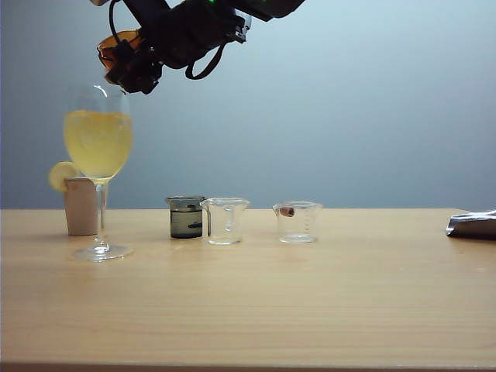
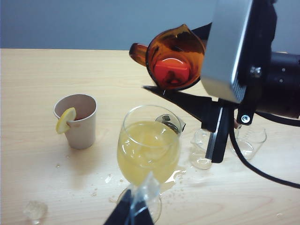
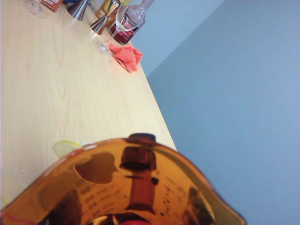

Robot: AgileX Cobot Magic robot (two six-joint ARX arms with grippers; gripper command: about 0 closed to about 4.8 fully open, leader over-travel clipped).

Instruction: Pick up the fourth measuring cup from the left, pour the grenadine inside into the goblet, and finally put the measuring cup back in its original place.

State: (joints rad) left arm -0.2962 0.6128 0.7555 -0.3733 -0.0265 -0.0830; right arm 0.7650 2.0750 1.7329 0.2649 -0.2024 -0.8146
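Grenadine (image 2: 171, 70) sits red in the tipped fourth measuring cup (image 2: 174, 57), which our right claw (image 1: 136, 66) holds above the goblet (image 1: 98, 147), at its 12 o'clock. The goblet is nearly full, so we risk overflow onto the desk (image 1: 310, 302). Our left claw (image 2: 133, 213) pinches the stem.

My right arm (image 1: 194, 31) is matte black and blocky, with a green light glowing on top. A black cable (image 1: 208, 68) loops beneath it. From the left wrist camera, its wrist carries a brushed silver-grey plate (image 2: 229, 47) with a bright screw (image 2: 245, 119). The left jaws show as thin dark prongs.
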